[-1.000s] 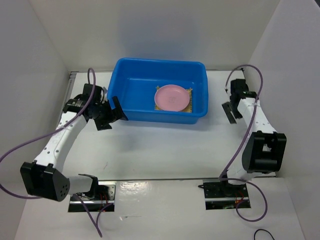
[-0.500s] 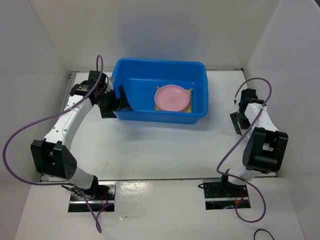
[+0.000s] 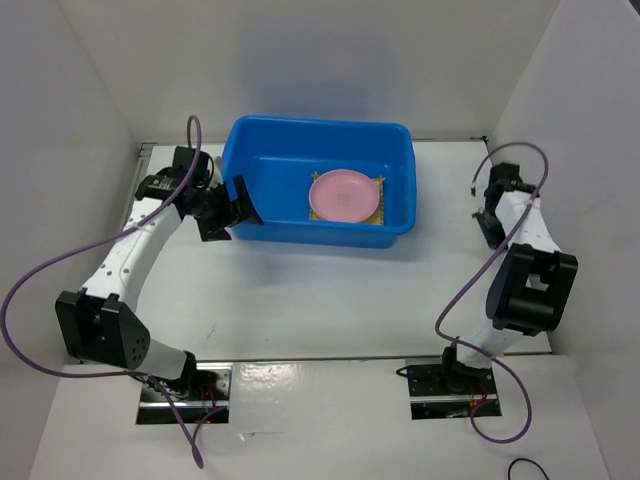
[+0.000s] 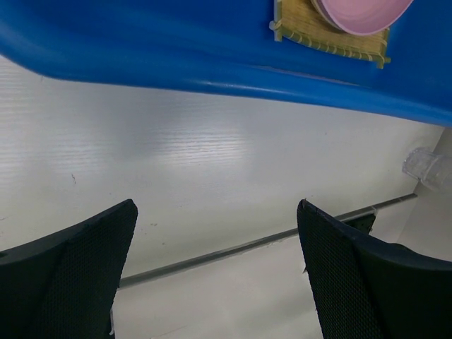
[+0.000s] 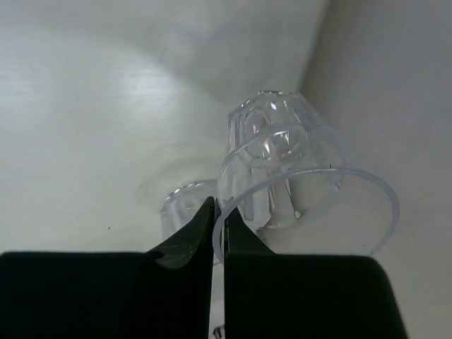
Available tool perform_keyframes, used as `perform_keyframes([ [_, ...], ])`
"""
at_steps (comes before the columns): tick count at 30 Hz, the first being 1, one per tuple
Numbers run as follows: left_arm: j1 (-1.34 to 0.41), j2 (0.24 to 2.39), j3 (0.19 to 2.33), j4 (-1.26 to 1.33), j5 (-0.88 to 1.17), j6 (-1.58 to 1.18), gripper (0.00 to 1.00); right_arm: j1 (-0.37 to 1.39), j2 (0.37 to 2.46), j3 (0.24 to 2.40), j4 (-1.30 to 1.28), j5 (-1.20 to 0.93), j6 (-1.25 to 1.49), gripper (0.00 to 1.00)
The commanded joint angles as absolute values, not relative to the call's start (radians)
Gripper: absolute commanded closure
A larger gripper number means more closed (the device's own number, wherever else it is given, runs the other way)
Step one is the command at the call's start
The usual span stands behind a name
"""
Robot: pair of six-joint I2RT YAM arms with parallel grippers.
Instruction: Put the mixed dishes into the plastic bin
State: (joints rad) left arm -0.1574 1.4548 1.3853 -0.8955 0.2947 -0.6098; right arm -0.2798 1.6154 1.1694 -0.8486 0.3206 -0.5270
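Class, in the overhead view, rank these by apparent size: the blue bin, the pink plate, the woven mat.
1. Blue bin, clearly largest.
2. Pink plate and woven mat: about alike. The plate hides most of the mat, but the mat looks slightly larger.

pink plate (image 4: pixel 360 14) on mat (image 4: pixel 296 27) inside blue bin (image 4: pixel 141 42)
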Motion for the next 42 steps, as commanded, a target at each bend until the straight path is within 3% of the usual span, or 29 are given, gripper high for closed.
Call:
perform_keyframes([
  [1, -0.14, 1.367, 1.427, -0.91, 0.264, -0.621, 0.0, -0.256, 1.545, 1.526, -0.9, 0.282, -0.589, 1.0],
  [4, -0.118, 1.318, 1.391, -0.91, 0.264, -0.621, 0.0, -0.146, 1.595, 1.879, -0.977, 0.226, -0.603, 1.0],
  [12, -0.1, 1.266, 1.368, -0.93, 0.253, -0.652, 0.0, 0.492, 2.043, 2.765, -1.304, 0.117, -0.627, 1.0],
  [18, -0.091, 1.175, 1.312, -0.979, 0.244, -0.661, 0.0, 0.716, 2.365, 3.104, -1.304, 0.038, -0.681, 1.0],
  [26, -0.081, 1.053, 1.189, -1.017, 0.232, -0.707, 0.0, 0.772, 2.678, 3.135, -1.276, -0.069, -0.693, 0.98],
  [33, -0.081, 1.0, 1.137, -1.017, 0.253, -0.756, 0.0, 0.781, 2.818, 3.135, -1.244, -0.037, -0.715, 0.97],
  [39, -0.081, 0.989, 1.127, -1.028, 0.244, -0.775, 0.0, 0.781, 2.82, 3.135, -1.232, -0.046, -0.726, 0.84],
  [42, -0.081, 0.989, 1.109, -1.019, 0.244, -0.775, 0.0, 0.781, 2.757, 3.135, -1.212, -0.055, -0.704, 0.61],
])
